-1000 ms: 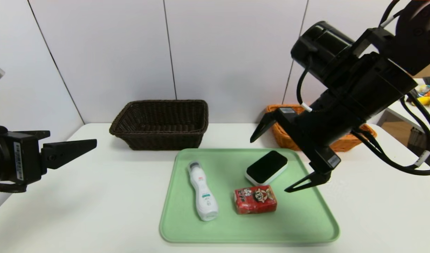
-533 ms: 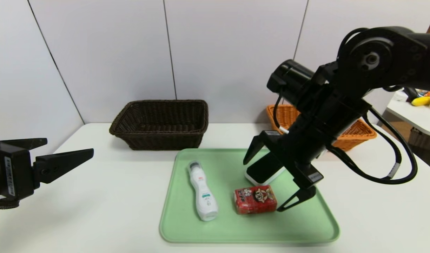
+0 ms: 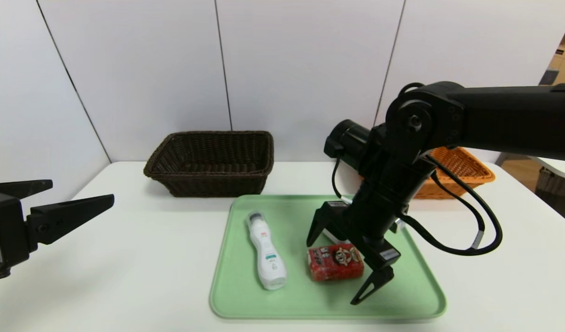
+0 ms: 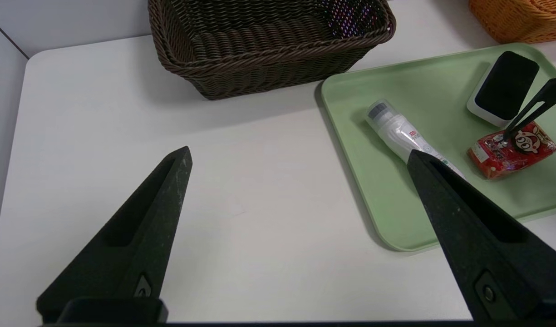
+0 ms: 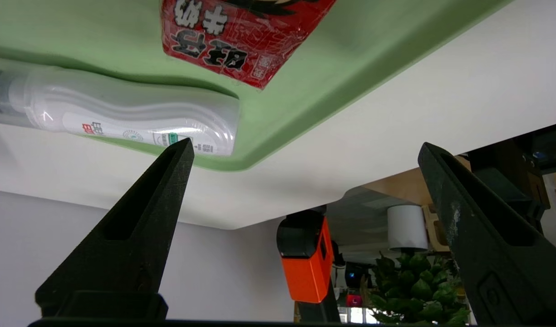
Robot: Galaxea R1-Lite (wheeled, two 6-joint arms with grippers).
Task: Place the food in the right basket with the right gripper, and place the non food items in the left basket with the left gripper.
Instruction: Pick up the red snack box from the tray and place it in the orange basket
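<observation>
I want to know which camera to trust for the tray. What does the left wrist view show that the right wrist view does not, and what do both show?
Only the left wrist view: the brown basket, a corner of the orange basket, the black and white device, and one finger of the open right pincer over the red packet.
Only the right wrist view: the room beyond the table edge, with an orange and black object and a plant.
Both: green tray, white bottle, red packet.

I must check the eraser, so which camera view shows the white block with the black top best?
The left wrist view: the white block with the black top lies fully visible on the green plastic tray. In the head view the right gripper hides nearly all of it. The right wrist view does not show it.
</observation>
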